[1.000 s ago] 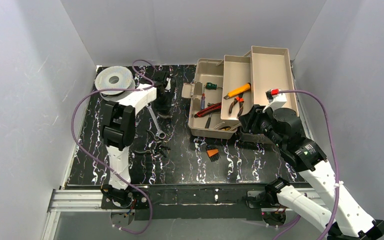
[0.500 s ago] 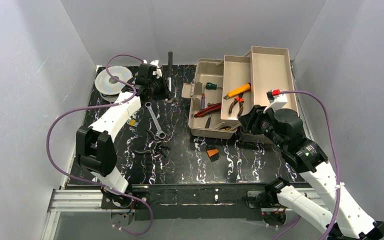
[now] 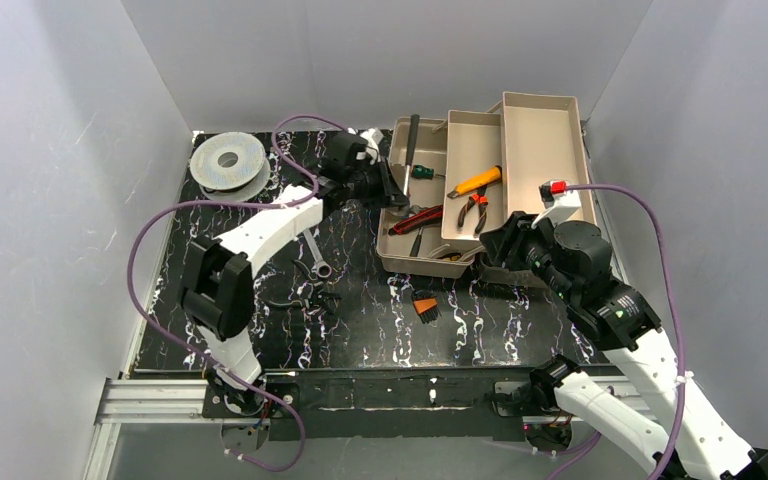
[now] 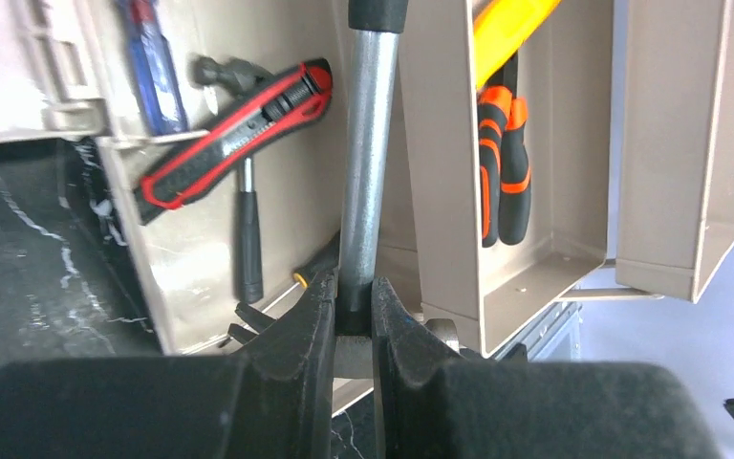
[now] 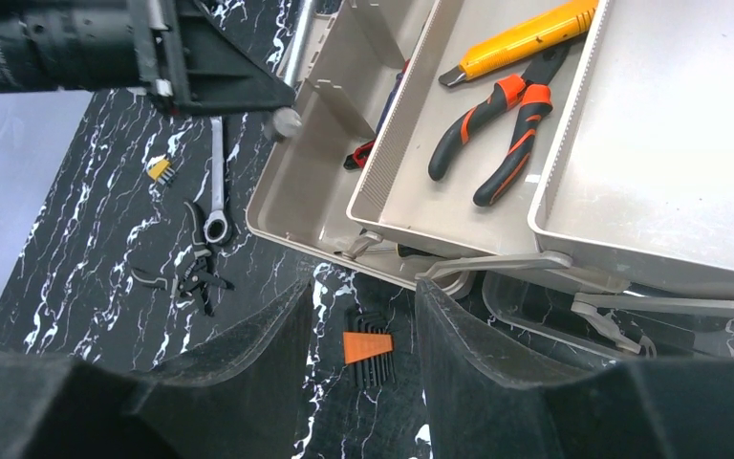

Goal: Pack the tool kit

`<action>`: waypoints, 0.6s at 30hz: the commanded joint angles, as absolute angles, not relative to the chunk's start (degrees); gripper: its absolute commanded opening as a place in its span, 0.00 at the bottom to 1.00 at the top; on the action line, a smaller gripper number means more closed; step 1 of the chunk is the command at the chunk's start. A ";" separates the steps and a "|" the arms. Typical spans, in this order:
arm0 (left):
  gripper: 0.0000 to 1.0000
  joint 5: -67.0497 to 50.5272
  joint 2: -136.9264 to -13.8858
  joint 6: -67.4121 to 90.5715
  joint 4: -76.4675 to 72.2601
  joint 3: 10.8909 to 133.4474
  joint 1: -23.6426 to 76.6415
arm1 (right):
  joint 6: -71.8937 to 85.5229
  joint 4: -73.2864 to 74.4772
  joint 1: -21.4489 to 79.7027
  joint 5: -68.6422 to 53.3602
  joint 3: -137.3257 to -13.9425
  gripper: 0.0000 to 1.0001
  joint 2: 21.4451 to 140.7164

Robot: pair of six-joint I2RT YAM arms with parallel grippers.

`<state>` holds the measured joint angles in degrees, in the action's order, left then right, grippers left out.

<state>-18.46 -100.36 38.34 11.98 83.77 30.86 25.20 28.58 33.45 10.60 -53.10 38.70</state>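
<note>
Beige plastic, the tool kit [image 3: 550, 150] sits at the table's far right, lid open and 2 trays folded out. In the top view the left gripper [image 3: 393, 193] hangs at the kit's left edge, clamped on a steel-shafted tool [image 3: 411, 135] whose dark grip shows over the base compartment. The right gripper [image 3: 487, 243] hovers at the kit's near edge. A grey wire spool [image 3: 227, 160] lies far left.

The left wrist view shows both fingers [image 4: 315, 316] pressed on the shaft's lower end, with a red utility knife [image 4: 239, 129] in the base beyond.

From the right wrist, the fingers stand wide apart, holding nothing, above an orange hex-key set [image 5: 368, 346] on the table. Orange-handled pliers [image 5: 497, 124] and a yellow knife [image 5: 526, 38] lie in 1 tray.
</note>
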 commanded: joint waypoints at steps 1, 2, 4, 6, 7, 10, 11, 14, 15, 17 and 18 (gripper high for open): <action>0.00 -19.68 -102.27 40.08 9.89 86.36 32.87 | 25.30 27.89 33.39 11.11 -54.44 0.52 38.08; 0.00 -19.28 -102.81 40.01 9.87 86.49 33.36 | 25.35 28.07 33.40 10.68 -54.37 0.52 38.40; 0.00 -19.16 -104.06 39.91 9.93 86.70 34.13 | 25.37 28.62 33.39 9.96 -54.35 0.52 39.15; 0.00 -19.26 -105.09 39.99 9.93 86.78 34.68 | 25.47 29.09 33.36 9.76 -54.43 0.52 39.70; 0.00 -19.17 -105.45 39.87 9.93 86.77 34.99 | 25.49 29.19 33.38 9.78 -54.50 0.52 39.76; 0.00 -18.42 -105.87 39.73 9.57 86.34 35.63 | 25.53 28.79 33.34 9.92 -54.46 0.52 39.50; 0.00 -18.32 -106.00 39.73 9.38 86.27 35.77 | 25.50 28.60 33.37 9.99 -54.47 0.52 39.43; 0.00 -18.69 -106.79 39.84 9.31 86.63 35.90 | 25.45 28.39 33.38 10.07 -54.71 0.52 39.64; 0.00 -18.74 -107.05 39.89 9.29 86.74 35.93 | 25.43 28.39 33.39 10.04 -54.77 0.52 39.77; 0.00 -18.98 -107.46 39.91 9.39 86.88 36.06 | 25.40 28.39 33.39 10.06 -54.81 0.52 39.95; 0.00 -19.10 -107.61 39.92 9.40 86.86 36.09 | 25.40 28.39 33.41 10.09 -54.80 0.52 39.94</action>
